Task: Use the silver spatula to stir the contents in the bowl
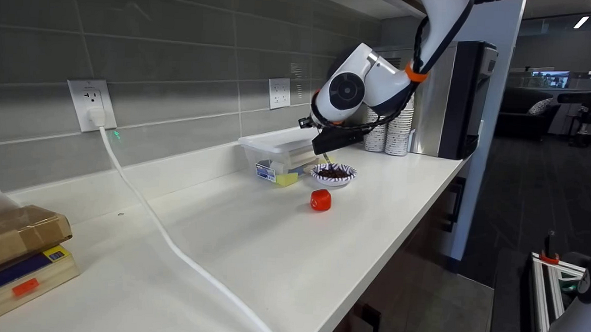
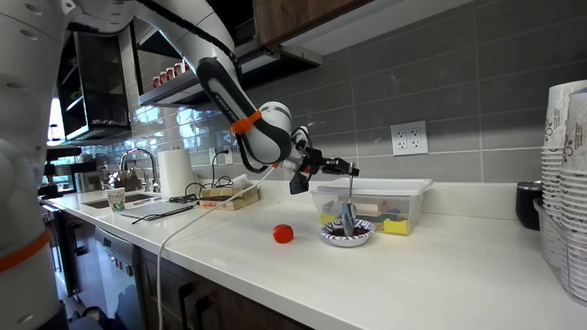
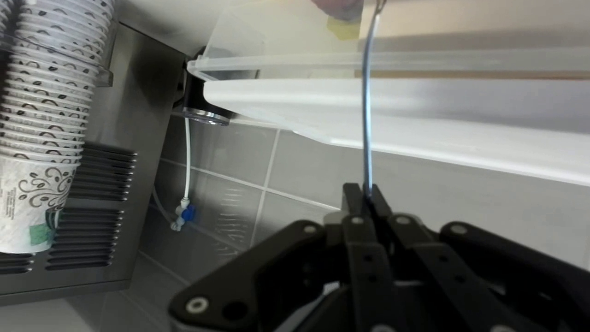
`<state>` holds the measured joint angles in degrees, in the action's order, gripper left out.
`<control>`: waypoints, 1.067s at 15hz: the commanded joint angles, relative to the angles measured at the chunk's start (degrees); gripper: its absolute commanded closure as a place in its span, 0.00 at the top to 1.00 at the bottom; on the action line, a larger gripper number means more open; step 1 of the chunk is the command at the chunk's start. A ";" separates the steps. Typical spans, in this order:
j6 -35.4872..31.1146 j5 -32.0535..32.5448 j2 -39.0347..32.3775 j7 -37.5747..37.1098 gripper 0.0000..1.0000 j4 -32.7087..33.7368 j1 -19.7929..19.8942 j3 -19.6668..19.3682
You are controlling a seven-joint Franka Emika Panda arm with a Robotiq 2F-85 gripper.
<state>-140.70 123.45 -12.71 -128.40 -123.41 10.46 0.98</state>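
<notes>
My gripper [image 3: 366, 196] is shut on the thin handle of the silver spatula [image 3: 367, 120]. In an exterior view the gripper [image 2: 353, 168] holds the spatula [image 2: 348, 215] nearly upright, blade down, with the blade's lower end in the bowl [image 2: 347, 242]. The small bowl [image 1: 333, 181], white with a dark blue pattern, stands on the counter with dark contents [image 1: 336, 173] in it. In the other exterior view only a short piece of the spatula [image 1: 327, 160] shows below the wrist, and the fingers are hidden. The bowl and blade are out of the wrist view.
A clear lidded plastic container [image 2: 394, 201] stands right behind the bowl, against the wall. A small red object [image 2: 283, 233] lies beside the bowl. Stacked paper cups [image 1: 399, 133] and a steel machine [image 1: 433, 107] stand further along. A white cord [image 1: 172, 245] crosses the counter.
</notes>
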 commanded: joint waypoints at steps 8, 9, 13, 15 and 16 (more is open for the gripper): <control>4.73 -1.14 -1.66 -0.11 0.01 -0.65 -0.97 -1.57; 4.65 -3.01 -1.67 1.94 0.01 -0.82 -1.13 -1.55; 4.62 -10.17 -1.90 11.38 0.01 -1.05 -1.82 -1.41; 4.58 -12.39 -1.89 14.91 0.01 -1.30 -2.15 -1.33; 5.19 -13.35 -1.87 16.84 0.01 -1.60 -2.43 -1.34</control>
<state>-135.99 114.40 -14.38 -116.31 -123.65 9.09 0.02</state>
